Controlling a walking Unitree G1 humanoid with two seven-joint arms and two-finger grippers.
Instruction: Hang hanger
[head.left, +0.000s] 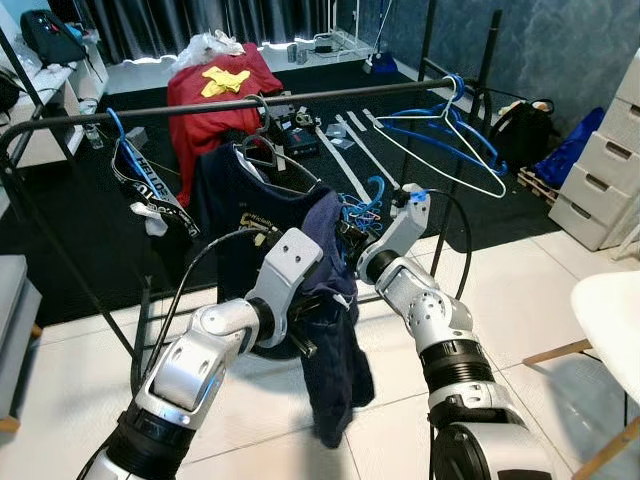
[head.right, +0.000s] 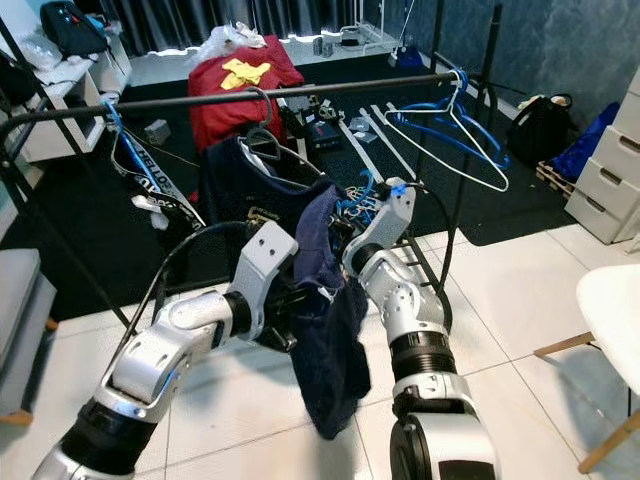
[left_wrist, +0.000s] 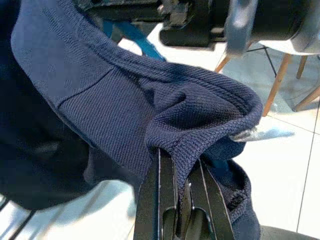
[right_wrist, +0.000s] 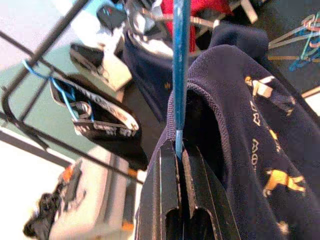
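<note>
The blue hanger (right_wrist: 180, 70) sits low in front of the robot, below the black rail (head.left: 250, 103), mostly buried under a navy shirt (head.left: 330, 340) that droops from it towards the tiled floor (head.left: 520, 300). The right claw (right_wrist: 179, 150) has its two fingers pressed together on the hanger's thin blue wire, with the shirt's printed cloth just beside them. The left claw (left_wrist: 180, 180) is clamped on a fold of the shirt's ribbed collar, close against the right arm.

Between the hanger and the rail hangs another dark shirt (head.left: 245, 200) on a grey hanger (head.left: 262, 140), directly at twelve o'clock from the claws and crowding the space above them. Along the rail at about ten o'clock a black strap with white lettering (head.left: 150, 185) dangles from a blue hook. At two o'clock a bunch of bare white and blue hangers (head.left: 450, 140) hangs near the rail's far end, beside the rack's upright posts.

Beyond the rail, on the dark carpet (head.left: 90, 230), lie a red shirt with a yellow patch (head.left: 222, 85), some loose flat strips and small clutter. A white chest of drawers (head.left: 605, 180) stands at three o'clock, with a dark bag (head.left: 520, 130) near it, and the edge of a white chair (head.left: 610, 330) with wooden legs at four o'clock. A backpack (head.left: 50, 38) rests on a white shelf at eleven o'clock.
</note>
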